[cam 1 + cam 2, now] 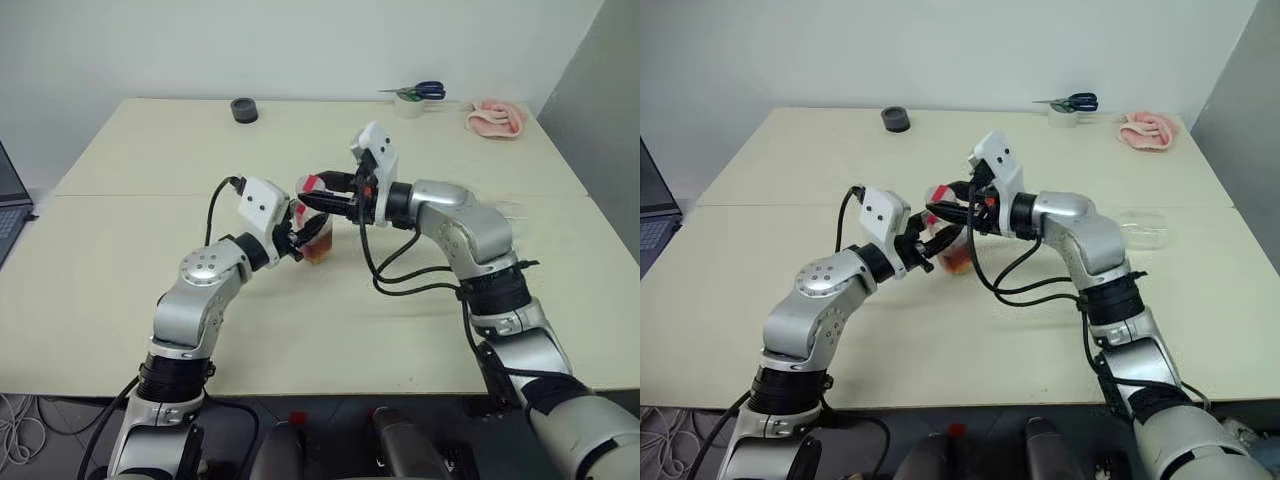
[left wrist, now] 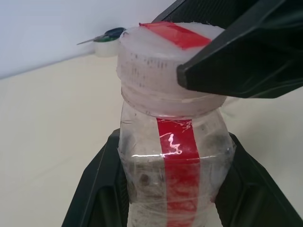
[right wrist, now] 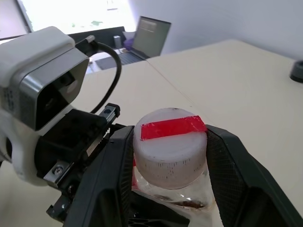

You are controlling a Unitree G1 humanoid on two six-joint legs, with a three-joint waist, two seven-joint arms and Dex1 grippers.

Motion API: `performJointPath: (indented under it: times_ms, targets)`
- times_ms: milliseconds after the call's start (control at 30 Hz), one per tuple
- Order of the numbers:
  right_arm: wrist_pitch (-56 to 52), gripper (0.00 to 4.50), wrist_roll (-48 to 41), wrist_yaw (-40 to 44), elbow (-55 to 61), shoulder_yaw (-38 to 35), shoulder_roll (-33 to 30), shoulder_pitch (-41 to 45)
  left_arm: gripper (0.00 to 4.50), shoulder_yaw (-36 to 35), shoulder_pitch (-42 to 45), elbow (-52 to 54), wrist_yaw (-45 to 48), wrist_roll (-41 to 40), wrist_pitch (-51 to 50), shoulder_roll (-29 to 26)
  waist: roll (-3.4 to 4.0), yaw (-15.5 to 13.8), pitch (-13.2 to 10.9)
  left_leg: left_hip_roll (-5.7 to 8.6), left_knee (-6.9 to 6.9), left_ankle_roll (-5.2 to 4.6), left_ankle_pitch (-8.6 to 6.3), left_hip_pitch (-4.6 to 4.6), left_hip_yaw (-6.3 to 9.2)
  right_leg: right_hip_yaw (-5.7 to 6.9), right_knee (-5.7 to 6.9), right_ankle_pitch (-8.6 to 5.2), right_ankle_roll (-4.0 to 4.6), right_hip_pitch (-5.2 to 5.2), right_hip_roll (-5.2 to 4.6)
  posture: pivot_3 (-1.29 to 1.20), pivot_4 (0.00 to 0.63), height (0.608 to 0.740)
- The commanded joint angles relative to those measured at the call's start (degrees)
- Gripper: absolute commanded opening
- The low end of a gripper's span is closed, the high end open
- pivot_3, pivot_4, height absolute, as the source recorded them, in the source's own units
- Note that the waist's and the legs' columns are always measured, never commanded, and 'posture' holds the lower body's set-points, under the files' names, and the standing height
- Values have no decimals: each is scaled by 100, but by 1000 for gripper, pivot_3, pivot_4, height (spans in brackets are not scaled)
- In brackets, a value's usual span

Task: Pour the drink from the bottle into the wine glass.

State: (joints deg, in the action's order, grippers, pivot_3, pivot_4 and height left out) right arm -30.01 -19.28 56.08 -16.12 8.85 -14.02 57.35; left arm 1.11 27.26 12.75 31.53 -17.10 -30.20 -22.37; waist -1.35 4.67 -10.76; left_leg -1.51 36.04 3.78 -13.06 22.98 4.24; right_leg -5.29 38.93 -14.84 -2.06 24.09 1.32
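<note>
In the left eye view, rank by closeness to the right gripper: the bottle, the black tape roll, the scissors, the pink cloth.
1. The bottle, cap between the right gripper fingers.
2. The black tape roll, far edge, toward the robot's left.
3. The scissors, far edge, toward its right.
4. The pink cloth, far right corner.

the bottle [image 2: 173, 179] is clear, glossy plastic with a shiny red tape strip; its cap [image 3: 169, 146] is pale, matt, ribbed plastic. the gripper fingers [image 3: 236, 179] are matt black plastic. the table [image 1: 120, 290] is smooth, matt and cream. the pink cloth [image 1: 497, 117] looks soft and rumpled.
</note>
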Motion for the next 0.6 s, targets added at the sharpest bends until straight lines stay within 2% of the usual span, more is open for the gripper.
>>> performJointPath:
  times_ms: [33, 133, 300, 500, 600]
  targets:
    - [838, 1866, -155, 1554, -576, 162, -131, 398, 1871, -62, 91, 262, 50, -111, 62, -13, 0, 0, 0, 0, 0, 0, 0, 0, 0, 0, 0, 2, 4, -1, -1, 0, 150, 740]
    - [1344, 1866, -35, 2083, -1395, 114, -135, 718, 1870, -68, 51, 317, 39, -128, 54, -10, 0, 4, 0, 0, 0, 0, 0, -1, 0, 0, 1, 14, 23, -1, -2, 0, 150, 740]
    - [1840, 1866, 249, 2240, -2255, 102, -77, 1035, 1869, -78, 10, 380, 46, -152, 32, 3, 0, 27, 0, -6, 0, 0, 0, -6, 0, -1, 6, 14, 24, 0, 6, 0, 150, 740]
    - [1768, 1866, 343, 2285, -2501, 24, -89, 1078, 1865, -90, -35, 439, 33, -186, 2, -15, 0, 6, 0, -1, 1, 0, 0, -2, 1, -1, 4, 15, 25, -1, -1, 0, 150, 740]
    - [1555, 2891, 272, 2246, -2332, -46, -160, 1032, 1850, -86, -32, 431, 40, -190, -5, -27, 0, -1, 0, 0, 1, 0, 0, -2, 1, 0, 4, 15, 25, -1, -3, 0, 150, 740]
